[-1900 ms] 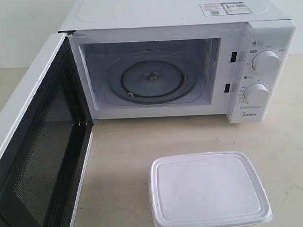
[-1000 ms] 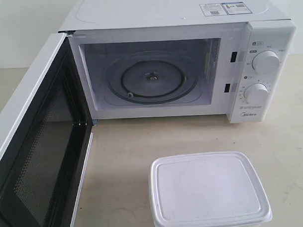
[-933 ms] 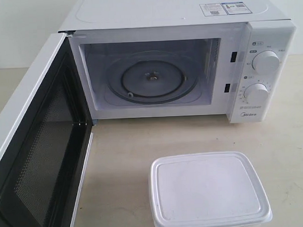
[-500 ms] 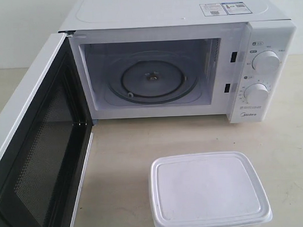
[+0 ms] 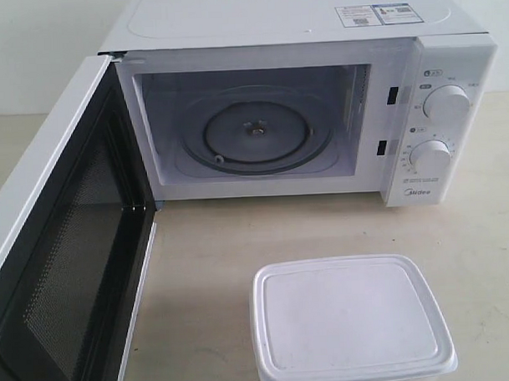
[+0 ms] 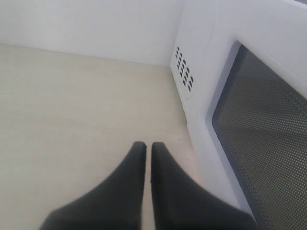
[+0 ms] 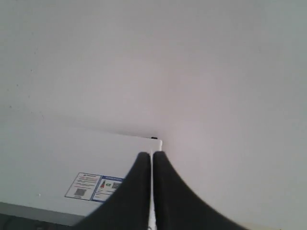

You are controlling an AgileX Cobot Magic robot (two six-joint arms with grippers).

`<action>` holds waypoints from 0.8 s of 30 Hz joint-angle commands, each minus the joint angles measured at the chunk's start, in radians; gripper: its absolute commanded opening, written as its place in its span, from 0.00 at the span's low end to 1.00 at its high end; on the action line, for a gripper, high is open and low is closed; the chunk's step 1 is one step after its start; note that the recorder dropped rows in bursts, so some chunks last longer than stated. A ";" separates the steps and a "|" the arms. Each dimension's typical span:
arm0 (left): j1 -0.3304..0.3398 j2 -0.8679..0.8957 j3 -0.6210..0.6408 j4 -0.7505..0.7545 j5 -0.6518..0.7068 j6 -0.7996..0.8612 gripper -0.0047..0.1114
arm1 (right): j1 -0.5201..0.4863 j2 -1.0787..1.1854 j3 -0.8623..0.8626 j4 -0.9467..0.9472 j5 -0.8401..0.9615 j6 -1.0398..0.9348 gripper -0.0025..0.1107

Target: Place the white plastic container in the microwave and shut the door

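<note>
The white plastic container (image 5: 351, 323) sits lidded on the table at the front, right of centre. Behind it stands the white microwave (image 5: 457, 116), its cavity showing the glass turntable (image 5: 254, 132). The door (image 5: 68, 247) hangs wide open to the left, black mesh inner face toward the camera. Neither gripper shows in the exterior view. My left gripper (image 6: 144, 145) is shut and holds nothing, over the table beside the door's outer face (image 6: 268, 124). My right gripper (image 7: 151, 154) is shut and holds nothing, above the microwave's top (image 7: 57, 153).
The beige table (image 5: 240, 266) runs in front of the microwave and around the container. A pale wall (image 7: 192, 57) stands behind. Vent holes (image 6: 184, 74) mark the microwave's side near the left gripper. A label sticker (image 7: 96, 187) lies on the microwave's top.
</note>
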 commanded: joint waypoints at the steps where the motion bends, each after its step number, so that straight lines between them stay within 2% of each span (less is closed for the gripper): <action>1: 0.002 -0.003 0.004 0.000 -0.003 -0.006 0.08 | 0.043 0.041 0.045 0.000 -0.167 -0.218 0.02; 3: 0.002 -0.003 0.004 0.000 -0.003 -0.006 0.08 | 0.063 0.039 0.092 -0.004 -0.247 -0.199 0.02; 6: 0.002 -0.003 0.004 0.000 -0.003 -0.006 0.08 | 0.090 -0.003 0.199 -0.011 -0.366 -0.044 0.02; 9: 0.002 -0.003 0.004 0.000 -0.003 -0.006 0.08 | 0.100 -0.049 0.320 -0.105 -0.467 0.114 0.02; 12: 0.002 -0.003 0.004 0.000 -0.003 -0.006 0.08 | 0.100 -0.061 0.432 -0.234 -0.489 0.300 0.02; 15: 0.002 -0.003 0.004 0.000 -0.003 -0.006 0.08 | 0.100 -0.068 0.555 -0.374 -0.510 0.652 0.02; 17: 0.002 -0.003 0.004 0.000 -0.003 -0.006 0.08 | 0.100 -0.077 0.645 -0.444 -0.554 1.017 0.02; 19: 0.002 -0.003 0.004 0.000 -0.003 -0.006 0.08 | 0.101 -0.082 0.729 -0.633 -0.639 1.268 0.02; 21: 0.002 -0.003 0.004 0.000 -0.003 -0.006 0.08 | 0.101 -0.077 0.787 -0.843 -0.753 1.423 0.02; 24: 0.002 -0.003 0.004 0.000 -0.003 -0.006 0.08 | 0.101 -0.053 0.843 -0.973 -0.870 1.661 0.02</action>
